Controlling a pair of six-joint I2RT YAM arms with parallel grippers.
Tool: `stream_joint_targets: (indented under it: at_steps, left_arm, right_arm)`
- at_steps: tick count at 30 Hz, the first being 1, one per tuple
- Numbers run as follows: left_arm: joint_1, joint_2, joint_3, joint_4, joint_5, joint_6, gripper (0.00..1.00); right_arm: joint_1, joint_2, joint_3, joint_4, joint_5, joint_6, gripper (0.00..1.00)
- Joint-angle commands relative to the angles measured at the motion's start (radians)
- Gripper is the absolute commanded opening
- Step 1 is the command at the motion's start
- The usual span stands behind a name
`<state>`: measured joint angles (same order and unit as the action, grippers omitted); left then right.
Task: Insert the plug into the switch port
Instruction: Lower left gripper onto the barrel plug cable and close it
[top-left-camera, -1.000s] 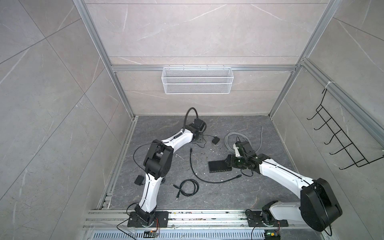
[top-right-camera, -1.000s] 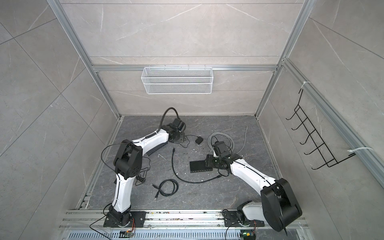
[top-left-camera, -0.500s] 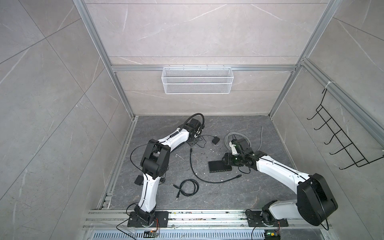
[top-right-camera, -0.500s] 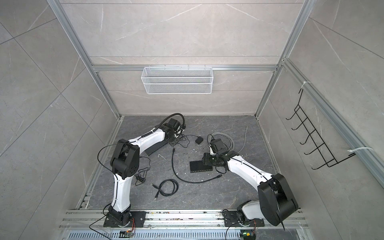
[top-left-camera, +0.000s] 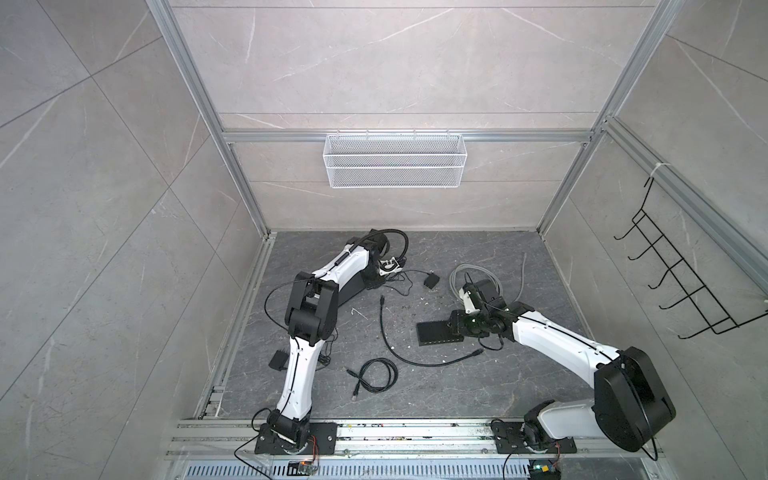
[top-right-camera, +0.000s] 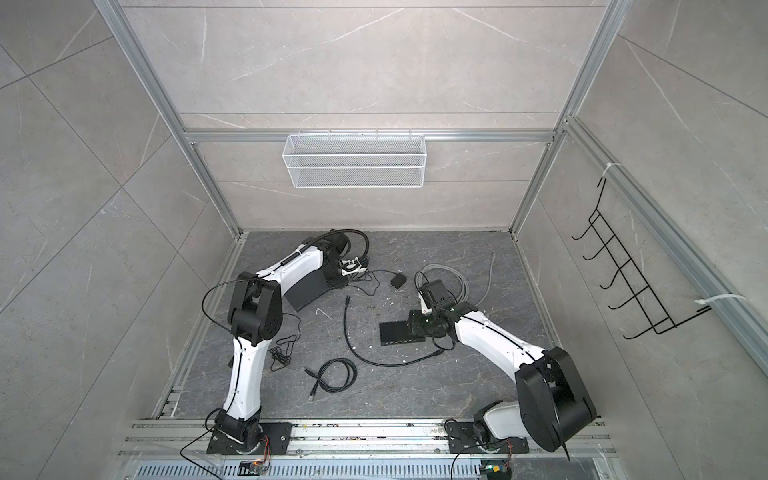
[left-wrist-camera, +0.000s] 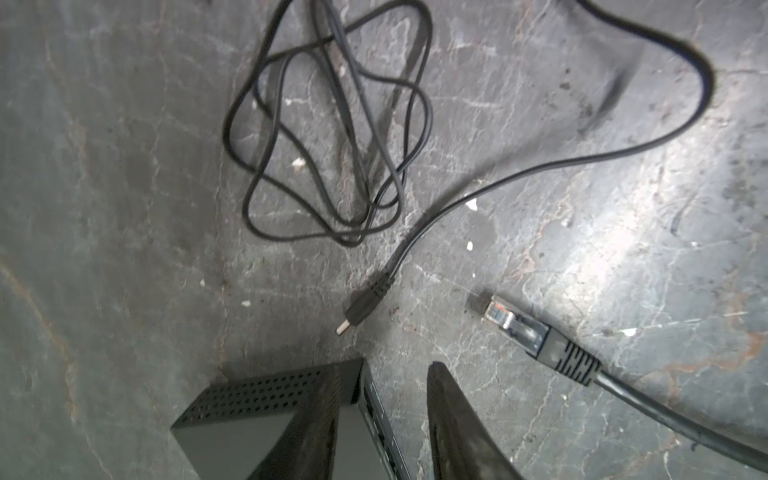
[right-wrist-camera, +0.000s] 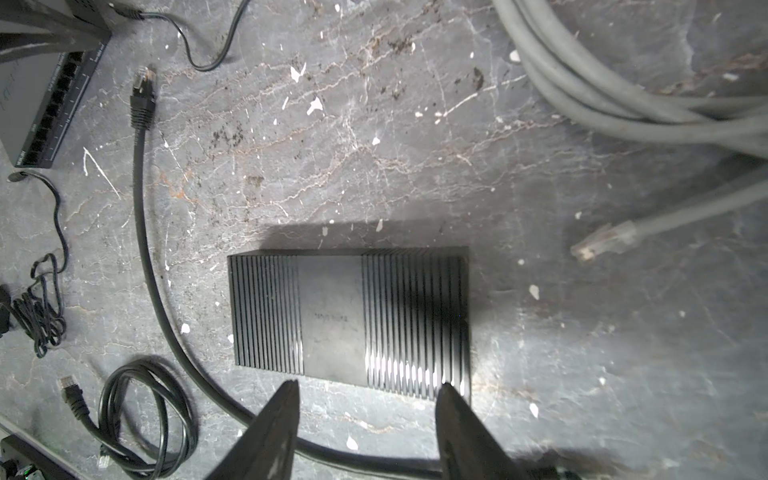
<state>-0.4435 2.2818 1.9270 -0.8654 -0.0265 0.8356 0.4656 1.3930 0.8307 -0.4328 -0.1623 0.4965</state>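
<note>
Left gripper (left-wrist-camera: 384, 372) had dropped to the ported switch (left-wrist-camera: 249, 424), jaws narrower yet apart astride its corner. Plug (top-left-camera: 382, 298) lay loose at its 3 o'clock. Right gripper (right-wrist-camera: 368, 384) gaped at the ribbed switch (right-wrist-camera: 349, 316), whose label was too blurred to read. Wire basket (top-left-camera: 395, 166) hung at 12 o'clock.

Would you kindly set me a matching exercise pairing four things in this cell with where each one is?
Things:
1 wire basket
2 hook rack
3 grey cable
4 coiled black cable

Places:
A floor, near the front
B back wall
C floor, towards the back
D right-hand side wall

Pairs: 1-B, 2-D, 3-C, 4-A.
</note>
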Motion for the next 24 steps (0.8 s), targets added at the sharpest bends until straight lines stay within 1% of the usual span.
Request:
stream_joint_targets:
  at_steps: [1, 7, 12, 14, 15, 17, 19, 21, 24]
  left_arm:
    - [-0.002, 0.041, 0.052, -0.097, 0.043, 0.084, 0.37]
    - [0.01, 0.115, 0.101, -0.114, 0.016, 0.109, 0.35]
    - [0.019, 0.106, 0.113, -0.125, 0.024, 0.12, 0.35]
    - [0.017, 0.084, 0.121, -0.123, 0.028, 0.116, 0.35]
    - [0.02, 0.06, 0.115, -0.107, 0.055, 0.104, 0.35]
    - [0.021, -0.017, 0.072, -0.033, 0.097, 0.1, 0.36]
    - [0.021, -0.065, 0.025, 0.045, 0.116, 0.11, 0.38]
    - [0.027, -0.058, 0.051, 0.047, 0.126, 0.118, 0.39]
    - [0.034, 0.01, 0.143, -0.042, 0.129, 0.123, 0.4]
  right_arm:
    - [0.005, -0.009, 0.029, -0.054, -0.003, -0.027, 0.55]
    - [0.005, -0.02, 0.041, -0.088, 0.006, -0.038, 0.54]
    - [0.006, -0.03, 0.046, -0.102, 0.007, -0.041, 0.54]
    - [0.005, -0.029, 0.049, -0.106, 0.006, -0.041, 0.54]
    - [0.005, -0.029, 0.05, -0.105, 0.005, -0.04, 0.54]
    - [0.005, -0.026, 0.05, -0.101, 0.003, -0.038, 0.54]
    - [0.005, -0.02, 0.054, -0.095, -0.002, -0.035, 0.54]
    - [0.005, -0.013, 0.054, -0.089, -0.007, -0.032, 0.54]
    - [0.007, -0.009, 0.053, -0.091, -0.013, -0.032, 0.54]
